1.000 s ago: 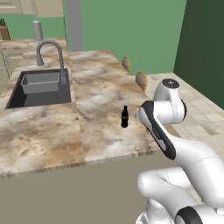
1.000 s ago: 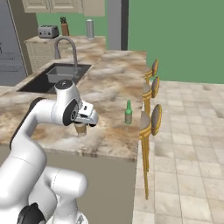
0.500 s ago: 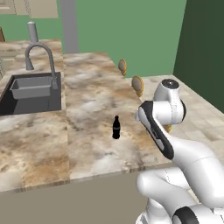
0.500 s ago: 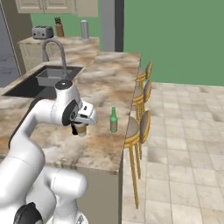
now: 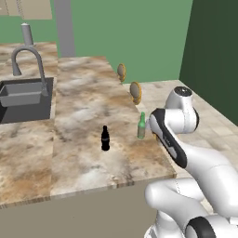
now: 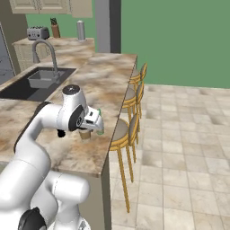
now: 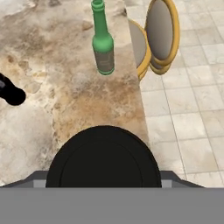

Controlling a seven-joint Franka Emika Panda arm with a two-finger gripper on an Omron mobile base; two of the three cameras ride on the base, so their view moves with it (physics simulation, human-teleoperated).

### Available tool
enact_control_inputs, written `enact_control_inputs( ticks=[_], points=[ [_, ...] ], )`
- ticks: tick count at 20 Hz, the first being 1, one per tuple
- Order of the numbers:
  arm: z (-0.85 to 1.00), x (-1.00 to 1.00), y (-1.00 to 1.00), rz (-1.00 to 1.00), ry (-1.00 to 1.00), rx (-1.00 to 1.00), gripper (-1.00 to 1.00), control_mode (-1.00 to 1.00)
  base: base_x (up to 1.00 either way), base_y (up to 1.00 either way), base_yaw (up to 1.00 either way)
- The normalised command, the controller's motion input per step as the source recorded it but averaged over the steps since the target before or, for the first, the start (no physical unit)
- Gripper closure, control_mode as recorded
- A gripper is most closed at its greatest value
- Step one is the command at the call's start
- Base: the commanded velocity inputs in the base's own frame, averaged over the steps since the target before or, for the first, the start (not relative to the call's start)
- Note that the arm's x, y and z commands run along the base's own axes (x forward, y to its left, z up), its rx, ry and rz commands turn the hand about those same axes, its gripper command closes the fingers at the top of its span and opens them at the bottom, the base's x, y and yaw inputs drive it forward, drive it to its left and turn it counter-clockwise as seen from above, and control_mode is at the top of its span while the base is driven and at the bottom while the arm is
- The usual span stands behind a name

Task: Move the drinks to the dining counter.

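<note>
Dining counter point(image 5: 88, 100): long marbled slab, steel sink point(image 5: 23, 95) sunk in at its far left, round tan stools point(image 6: 128, 128) along its right edge. White arm reaches over the near right corner. Gripper point(image 6: 90, 131) closed around the paper cup point(image 6: 85, 134) (dark lid point(image 7: 103, 156) seen from above in the hand view), over the slab. Green glass bottle point(image 5: 142, 125) upright near the stool-side edge. Black cola bottle point(image 5: 105, 138) upright, further inboard, apart from it
</note>
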Motion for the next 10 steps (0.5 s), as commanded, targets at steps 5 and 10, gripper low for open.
enact_control_inputs(
  ticks=[5,10],
  points=[
    [-0.53,0.06,0.23,0.00,0.00,0.00,1.00,-1.00,0.00,0.00,0.00],
    [-0.42,0.04,0.19,0.00,0.02,0.00,1.00,-1.00,0.00,0.00,0.00]
  ],
)
